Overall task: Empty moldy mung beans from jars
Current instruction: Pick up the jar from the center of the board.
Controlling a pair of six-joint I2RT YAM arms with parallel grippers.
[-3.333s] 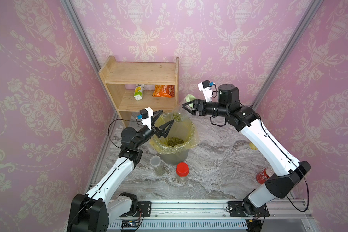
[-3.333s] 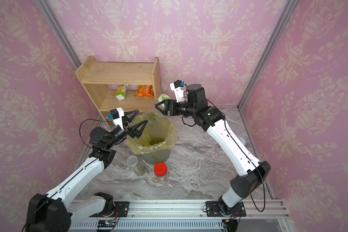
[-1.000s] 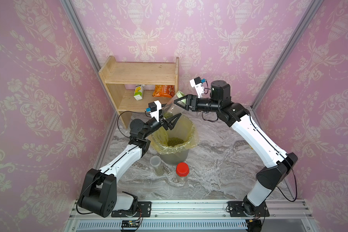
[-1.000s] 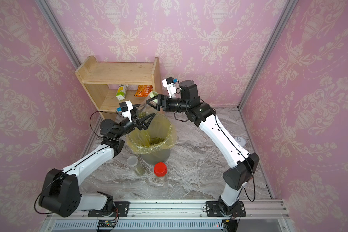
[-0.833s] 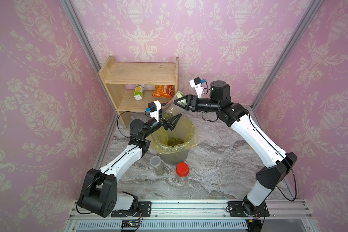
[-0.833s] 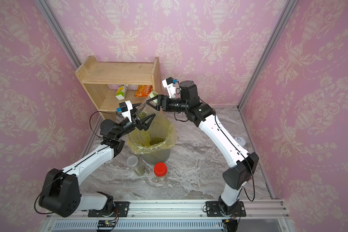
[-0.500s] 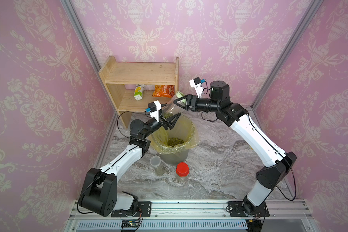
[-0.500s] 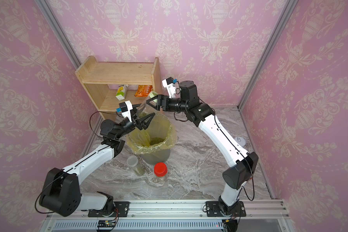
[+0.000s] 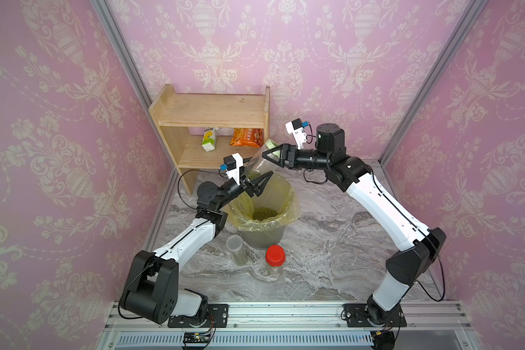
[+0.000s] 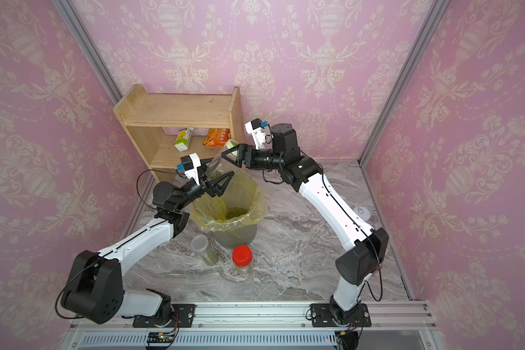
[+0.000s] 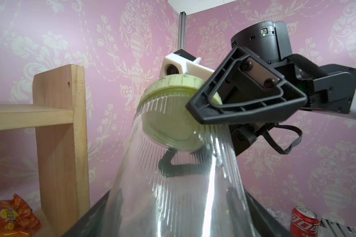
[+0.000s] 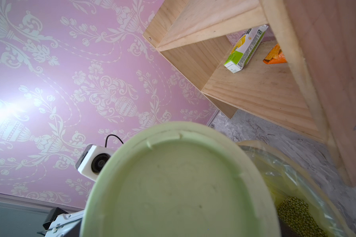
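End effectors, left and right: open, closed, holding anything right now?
Left end effector: closed on the jar, gripping its clear body.
Right end effector: closed on the lid of that jar.

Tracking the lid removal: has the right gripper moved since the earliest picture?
Yes. The right gripper, shut on the jar lid, has shifted toward the wooden shelf.

Clear ribbed jar tilted, lid end away from the camera, pale green lid on. Right pincer clamps lid rim, 1 finger seen through jar. Left pincer fingers hug jar sides. Wooden shelf, orange snack bag on lower board. 1 red can upright.
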